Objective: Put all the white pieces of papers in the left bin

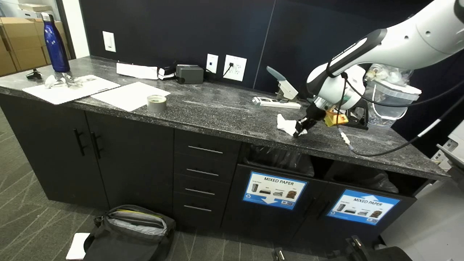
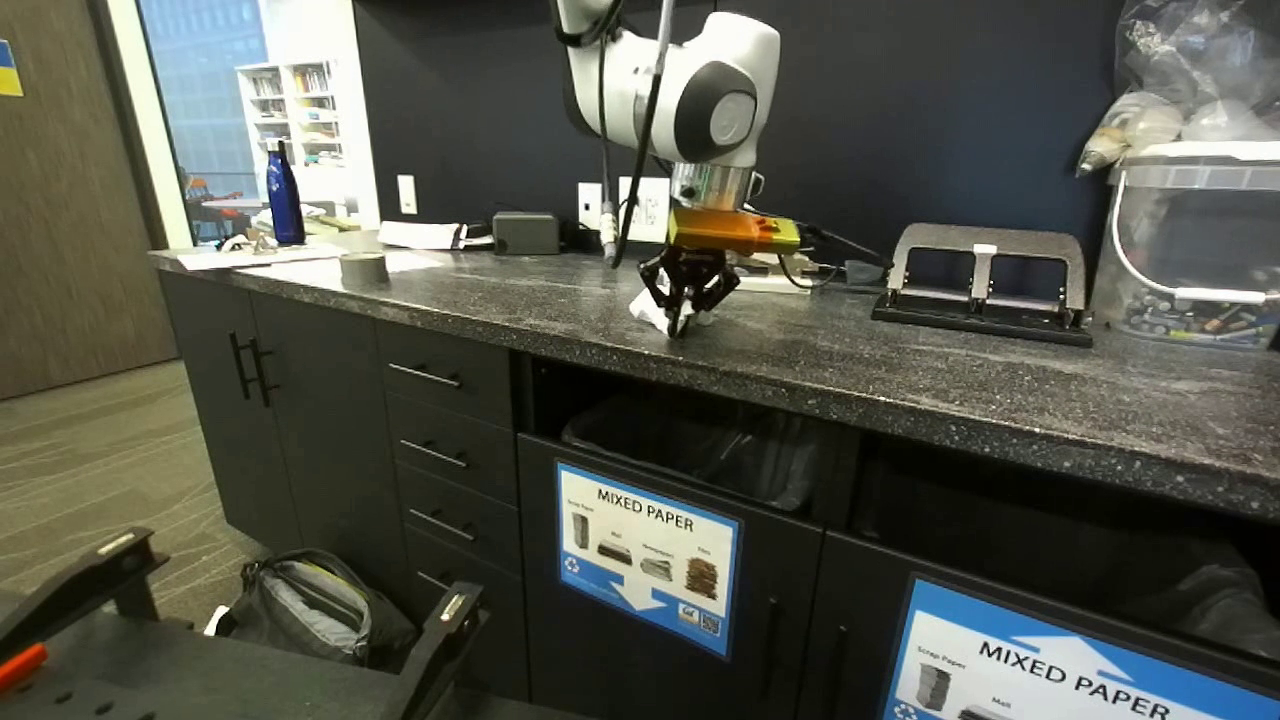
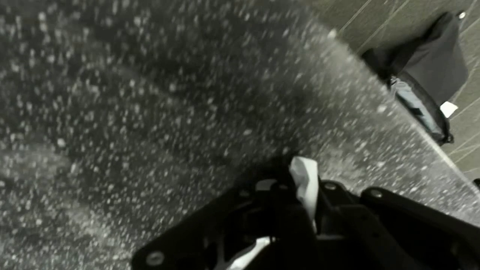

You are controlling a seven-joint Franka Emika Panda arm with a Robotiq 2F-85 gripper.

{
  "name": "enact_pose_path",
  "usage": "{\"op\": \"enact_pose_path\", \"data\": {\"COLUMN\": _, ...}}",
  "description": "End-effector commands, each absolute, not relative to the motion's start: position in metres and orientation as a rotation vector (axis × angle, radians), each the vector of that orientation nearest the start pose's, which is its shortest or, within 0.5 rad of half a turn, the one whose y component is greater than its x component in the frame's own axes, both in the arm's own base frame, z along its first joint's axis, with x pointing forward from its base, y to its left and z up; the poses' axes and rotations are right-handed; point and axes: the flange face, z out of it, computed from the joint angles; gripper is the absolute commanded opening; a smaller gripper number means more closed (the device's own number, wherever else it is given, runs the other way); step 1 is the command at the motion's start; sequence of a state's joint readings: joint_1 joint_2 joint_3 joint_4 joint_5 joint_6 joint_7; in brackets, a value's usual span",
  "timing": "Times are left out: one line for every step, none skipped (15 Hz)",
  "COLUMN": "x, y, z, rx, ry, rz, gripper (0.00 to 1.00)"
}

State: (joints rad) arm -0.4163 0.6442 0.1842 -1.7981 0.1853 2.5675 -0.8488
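The fingers (image 1: 303,125) grasp the crumpled white paper (image 1: 285,124) low at the surface (image 1: 217,112), near its front edge, above the left bin (image 1: 261,219). It is better to lift first, pass this edge with clearance, and release only inside the left bin.

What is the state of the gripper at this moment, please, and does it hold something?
Gripper: closed, holding a crumpled white piece of paper just at the countertop.
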Motion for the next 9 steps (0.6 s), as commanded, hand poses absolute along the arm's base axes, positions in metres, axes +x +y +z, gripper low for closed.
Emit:
{"op": "enact_pose_path", "data": {"x": 0.577, "y": -0.163, "z": 0.216, "rx": -2.901, "ry": -0.622, "rz": -0.205, "gripper": 0.1}}
{"op": "enact_pose_path", "data": {"x": 0.56, "y": -0.163, "z": 0.215, "rx": -2.891, "ry": -0.617, "rz": -0.175, "gripper": 0.09}}
{"op": "enact_pose_path", "data": {"x": 0.543, "y": -0.162, "z": 0.215, "rx": -2.881, "ry": -0.615, "rz": -0.154, "gripper": 0.1}}
{"op": "enact_pose_path", "data": {"x": 0.525, "y": -0.161, "z": 0.214, "rx": -2.872, "ry": -0.614, "rz": -0.132, "gripper": 0.1}}
{"op": "enact_pose_path", "data": {"x": 0.507, "y": -0.159, "z": 0.213, "rx": -2.862, "ry": -0.611, "rz": -0.109, "gripper": 0.11}}
{"op": "enact_pose_path", "data": {"x": 0.487, "y": -0.157, "z": 0.211, "rx": -2.852, "ry": -0.609, "rz": -0.084, "gripper": 0.11}}
{"op": "enact_pose_path", "data": {"x": 0.468, "y": -0.155, "z": 0.208, "rx": -2.846, "ry": -0.607, "rz": -0.055, "gripper": 0.1}}
{"op": "enact_pose_path", "data": {"x": 0.448, "y": -0.154, "z": 0.205, "rx": -2.841, "ry": -0.603, "rz": -0.031, "gripper": 0.1}}
{"op": "enact_pose_path", "data": {"x": 0.427, "y": -0.152, "z": 0.202, "rx": -2.832, "ry": -0.594, "rz": -0.006, "gripper": 0.1}}
